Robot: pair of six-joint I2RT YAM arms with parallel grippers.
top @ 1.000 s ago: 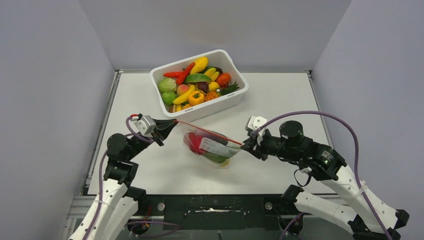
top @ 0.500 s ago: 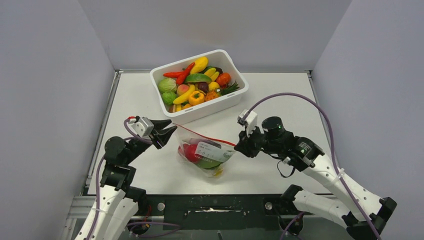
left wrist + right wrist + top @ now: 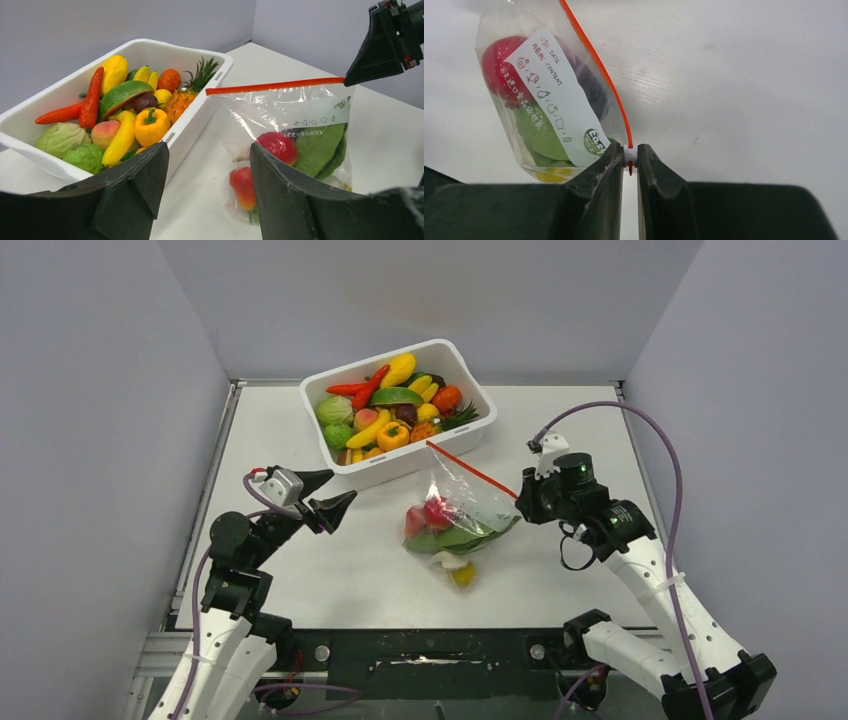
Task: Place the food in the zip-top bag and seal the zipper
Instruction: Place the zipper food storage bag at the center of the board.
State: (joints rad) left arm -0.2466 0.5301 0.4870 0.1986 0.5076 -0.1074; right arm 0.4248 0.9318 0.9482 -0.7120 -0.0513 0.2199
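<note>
The clear zip-top bag (image 3: 455, 515) hangs from my right gripper (image 3: 520, 500), which is shut on the white slider at the right end of the red-orange zipper (image 3: 470, 470). In the right wrist view the pads pinch that slider (image 3: 630, 154) and the bag (image 3: 549, 100) dangles beyond them. Inside the bag lie food pieces: red fruits (image 3: 279, 146), a green leaf (image 3: 320, 147) and something yellow (image 3: 463, 575). My left gripper (image 3: 325, 495) stands open to the left of the bag, holding nothing. From the left wrist the zipper (image 3: 275, 86) runs level and looks shut.
A white tub (image 3: 470, 435) at the back centre holds several more toy fruits and vegetables (image 3: 385, 405); from the left wrist its near wall (image 3: 190, 125) lies just left of the bag. Grey walls enclose the table (image 3: 560, 430) on three sides.
My left gripper opened and let go of the zipper's left end. The right arm swung back and to the right, carrying the bag, which now hangs from the right gripper alone.
</note>
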